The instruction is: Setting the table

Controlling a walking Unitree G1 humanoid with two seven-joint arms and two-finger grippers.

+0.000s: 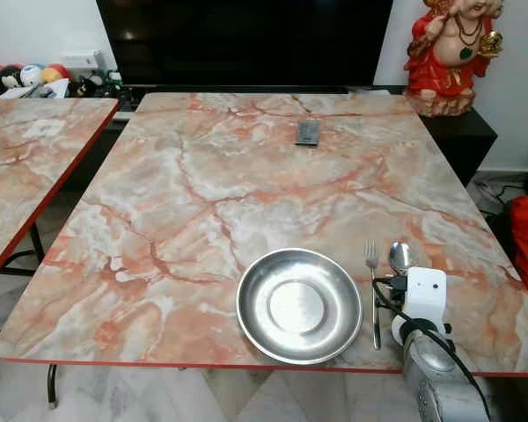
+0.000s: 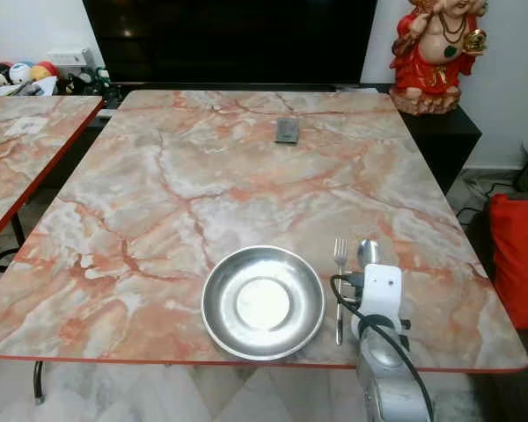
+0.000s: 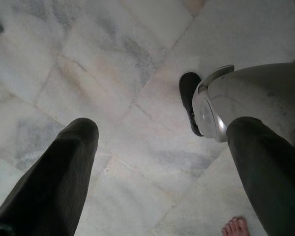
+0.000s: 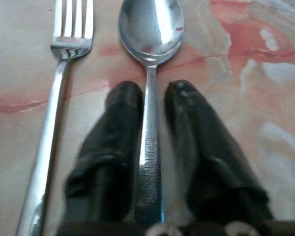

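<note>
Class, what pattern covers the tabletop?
Pink-orange marble veining on the tabletop; clearest in the left eye view.

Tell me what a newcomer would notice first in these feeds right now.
Probably the shiny steel plate at the near edge of the marble-patterned table, with a fork lying just to its right. Next to the fork, the right gripper has its fingers around the handle of a spoon. A red figurine stands beyond the table's far right corner.

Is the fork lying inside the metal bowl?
No, the fork lies on the table beside the bowl, next to the spoon.
</note>
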